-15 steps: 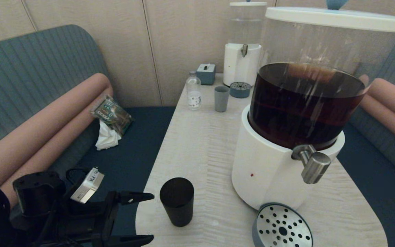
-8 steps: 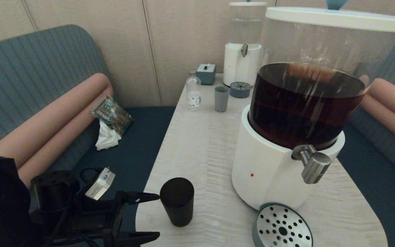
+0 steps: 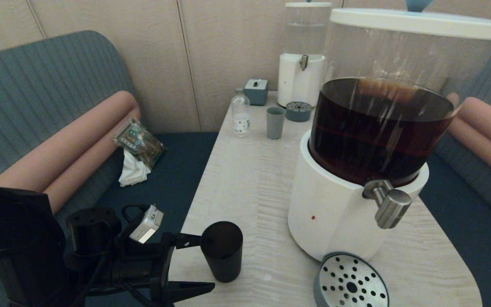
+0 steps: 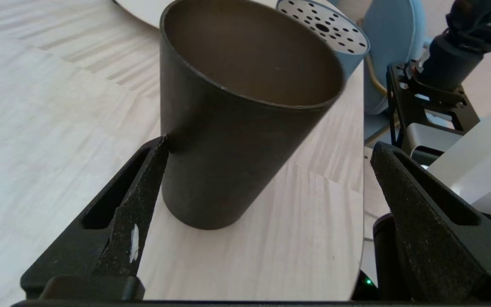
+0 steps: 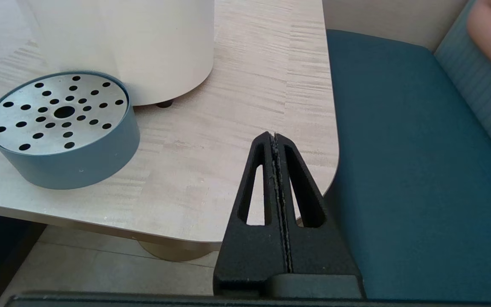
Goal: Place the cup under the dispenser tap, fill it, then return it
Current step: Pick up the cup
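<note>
The small matte black cup [image 3: 222,251] stands empty near the table's front left edge, also filling the left wrist view [image 4: 228,128]. My left gripper [image 3: 207,264] is open around it from the left; one finger [image 4: 143,187] touches the cup's side and the other finger [image 4: 403,183] stands well apart. The brushed-steel tap [image 3: 388,207] juts from the big white-based dispenser [image 3: 335,213] of dark brown liquid, to the cup's right. My right gripper [image 5: 274,136] is shut and empty off the table's front right corner, out of the head view.
A round perforated drip tray [image 3: 350,281] sits below the tap. At the table's far end are a grey-blue tumbler [image 3: 275,122], a small bottle [image 3: 241,115], a grey box [image 3: 256,91] and a clear-water dispenser [image 3: 301,64]. Blue benches flank the table [image 3: 249,179].
My left gripper has moved right and forward until its open fingers straddle the cup. The cup has shifted very slightly right. Nothing else has moved.
</note>
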You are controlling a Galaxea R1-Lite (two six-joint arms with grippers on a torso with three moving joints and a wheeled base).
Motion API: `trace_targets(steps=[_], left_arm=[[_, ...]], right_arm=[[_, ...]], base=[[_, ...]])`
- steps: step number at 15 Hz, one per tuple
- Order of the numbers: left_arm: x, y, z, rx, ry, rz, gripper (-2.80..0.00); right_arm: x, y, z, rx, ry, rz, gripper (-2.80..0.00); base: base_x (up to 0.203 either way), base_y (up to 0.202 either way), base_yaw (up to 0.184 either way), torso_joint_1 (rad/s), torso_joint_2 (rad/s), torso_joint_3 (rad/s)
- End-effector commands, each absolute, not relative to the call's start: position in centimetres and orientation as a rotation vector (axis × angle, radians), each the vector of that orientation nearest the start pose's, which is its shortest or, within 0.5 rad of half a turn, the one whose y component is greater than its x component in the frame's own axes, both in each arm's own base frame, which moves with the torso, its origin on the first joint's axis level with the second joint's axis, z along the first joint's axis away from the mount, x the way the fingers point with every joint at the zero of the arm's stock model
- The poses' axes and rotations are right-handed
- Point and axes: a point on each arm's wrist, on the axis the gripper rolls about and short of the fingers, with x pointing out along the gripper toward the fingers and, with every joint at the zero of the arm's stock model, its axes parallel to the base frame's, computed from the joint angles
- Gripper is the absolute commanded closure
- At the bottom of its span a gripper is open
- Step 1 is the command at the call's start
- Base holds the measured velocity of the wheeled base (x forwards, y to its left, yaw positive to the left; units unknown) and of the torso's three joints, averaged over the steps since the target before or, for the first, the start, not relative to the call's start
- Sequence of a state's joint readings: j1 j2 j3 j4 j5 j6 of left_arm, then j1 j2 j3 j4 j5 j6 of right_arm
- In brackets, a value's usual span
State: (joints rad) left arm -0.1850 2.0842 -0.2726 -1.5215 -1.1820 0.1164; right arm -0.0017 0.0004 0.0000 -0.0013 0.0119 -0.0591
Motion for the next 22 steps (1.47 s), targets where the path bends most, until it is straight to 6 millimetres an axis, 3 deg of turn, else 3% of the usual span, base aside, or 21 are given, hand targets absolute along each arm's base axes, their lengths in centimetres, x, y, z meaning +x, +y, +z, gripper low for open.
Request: trace_targets(steps=[1,9,22], left_arm=[[25.9,-7.4,4.4,-0.055,0.199,-1.389,-2.80],[28.1,-8.5,3.7,-0.029,0.181,-1.344,-2.80],[27.7,-10.3,3.4,-0.034,0.198,-1.391,-2.80]], right_arm=[[-2.2,0.0,7.3,-0.060,0.004,0.011,0.00],[-2.2,0.0,7.3,-0.060,0.004,0.011,0.00],[-2.2,0.0,7.3,-0.060,0.004,0.011,0.00]], base=[[0.000,0.000,0.000,0.000,0.00,0.000],[0.000,0.000,0.000,0.000,0.00,0.000],[0.000,0.000,0.000,0.000,0.00,0.000]])
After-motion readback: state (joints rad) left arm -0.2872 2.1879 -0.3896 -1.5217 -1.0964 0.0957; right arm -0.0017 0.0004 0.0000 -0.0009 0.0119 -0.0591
